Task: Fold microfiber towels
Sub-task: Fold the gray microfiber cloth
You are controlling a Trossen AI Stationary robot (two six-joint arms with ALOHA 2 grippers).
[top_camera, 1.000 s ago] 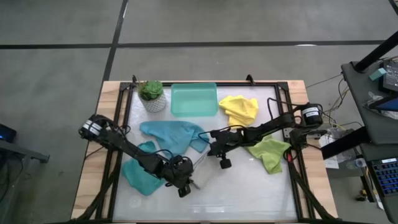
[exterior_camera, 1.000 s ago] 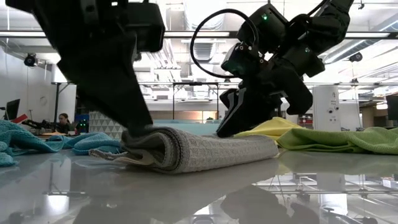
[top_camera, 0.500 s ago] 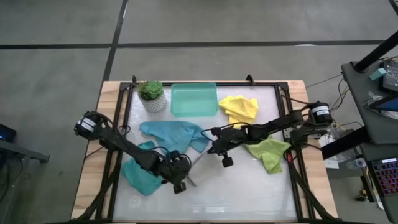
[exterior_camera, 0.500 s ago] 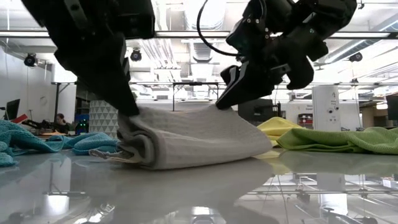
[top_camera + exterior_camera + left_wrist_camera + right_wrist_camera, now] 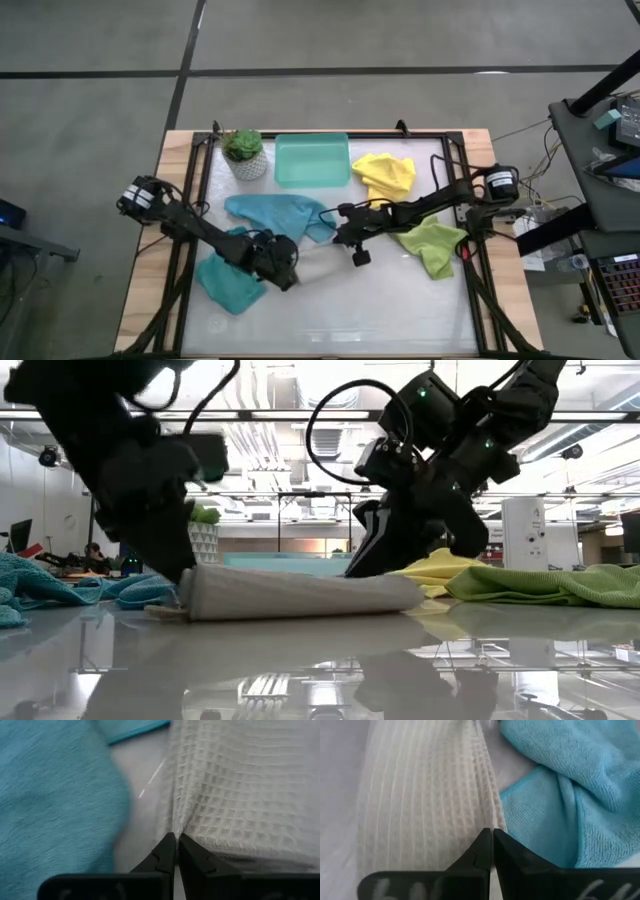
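The light grey waffle-weave towel [image 5: 300, 592] lies folded and flat on the white table, near its middle. My left gripper [image 5: 180, 575] is at its left end and is shut there, as the left wrist view [image 5: 176, 839] shows. My right gripper [image 5: 365, 565] is shut at its right end, seen in the right wrist view [image 5: 490, 834]. From above, the left gripper [image 5: 285, 272] and the right gripper [image 5: 338, 240] hide only the ends of the towel. Two teal towels [image 5: 280, 212] [image 5: 228, 282] lie crumpled to the left of it. My left gripper pinches the grey towel at its left edge [image 5: 176, 826], where the weave puckers at the fingertips. The fingers slant down at it from the far left. How many layers they hold cannot be told. The towel lies flat on the table. My right gripper pinches the towel's right-hand edge [image 5: 489, 822] between its two fingertips, beside the teal towel [image 5: 555, 795]. The fingers slant down from the table's right. The towel rests on the table below them.
A yellow towel [image 5: 385, 175] lies at the far right and a lime green one [image 5: 432, 247] at the right. A teal tray [image 5: 312, 160] and a potted plant [image 5: 244, 155] stand at the far edge. The table's near part shows bare white surface.
My left gripper has moved toward the far edge. Half a second ago the grey towel stood humped up between both grippers, with my right gripper raised. Now my right gripper is back down and the towel lies low, flat and stretched out between the two.
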